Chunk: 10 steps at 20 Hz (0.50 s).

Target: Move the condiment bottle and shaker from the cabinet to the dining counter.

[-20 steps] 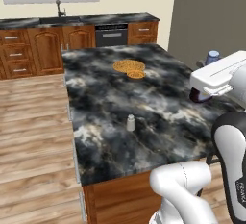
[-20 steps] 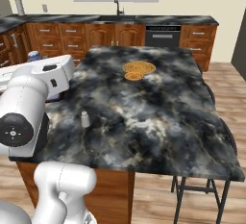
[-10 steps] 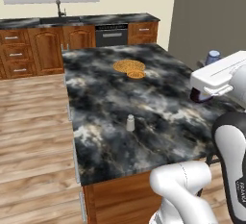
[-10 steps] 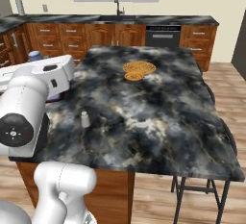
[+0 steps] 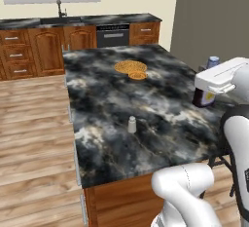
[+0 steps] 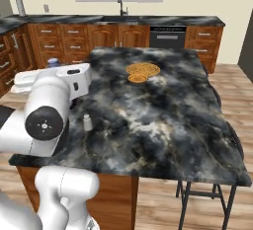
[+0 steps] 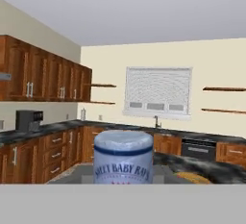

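Black-and-grey marbled stone forms the dining counter [image 5: 146, 119], an island on a brown wooden base, with wooden floorboards around it and a run of wall cabinets [image 7: 43, 81] seen in the hand view. On the stone, the shaker [image 5: 132, 124] is seen standing upright near the middle of the near half, well apart from the flat golden-orange rounds [image 5: 130, 67] toward the far end, so that half of the task is judged to be done. The condiment bottle [image 5: 204, 96] is seen in the left base view as a dark body with a pale label, tucked under the white hand at the island's right edge; in the hand view its pale cap and printed label rise close before the camera. The gripper [image 5: 208, 93] is clenched around this bottle, though the fingertips themselves are hidden by the hand. Whether the bottle's base touches the stone or hangs just above it cannot be told. The step in hand is judged to be the delivery of the bottle. For the next move, the bottle would have to be brought fully over the stone, lowered upright until it rests, and then let go, with the hand drawn straight away so that it is not tipped.
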{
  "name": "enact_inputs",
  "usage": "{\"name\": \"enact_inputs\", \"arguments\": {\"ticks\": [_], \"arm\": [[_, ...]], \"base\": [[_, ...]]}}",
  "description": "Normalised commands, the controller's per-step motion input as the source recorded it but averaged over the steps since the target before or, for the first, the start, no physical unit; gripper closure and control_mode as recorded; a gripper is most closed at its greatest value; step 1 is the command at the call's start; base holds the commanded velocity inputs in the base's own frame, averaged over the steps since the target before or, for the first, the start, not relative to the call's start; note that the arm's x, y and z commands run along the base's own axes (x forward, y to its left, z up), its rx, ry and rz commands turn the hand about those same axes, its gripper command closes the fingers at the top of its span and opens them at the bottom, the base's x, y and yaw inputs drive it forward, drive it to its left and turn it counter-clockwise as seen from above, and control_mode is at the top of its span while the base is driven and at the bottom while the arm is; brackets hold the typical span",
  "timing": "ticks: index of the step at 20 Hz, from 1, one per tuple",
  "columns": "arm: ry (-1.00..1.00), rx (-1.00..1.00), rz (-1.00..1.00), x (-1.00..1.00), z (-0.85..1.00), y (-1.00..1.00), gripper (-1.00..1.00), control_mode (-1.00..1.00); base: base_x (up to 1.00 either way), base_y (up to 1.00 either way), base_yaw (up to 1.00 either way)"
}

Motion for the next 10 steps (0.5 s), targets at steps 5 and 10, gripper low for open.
{"name": "enact_inputs", "arguments": {"ticks": [5, 10], "arm": [[0.14, 0.0, 0.3, 0.73, -0.32, -0.24, 1.0, -1.0], [0.07, 0.0, 0.32, 0.63, -0.42, -0.37, 1.0, -1.0]], "base": [[0.0, 0.0, 0.0], [0.0, 0.0, 0.0]]}}
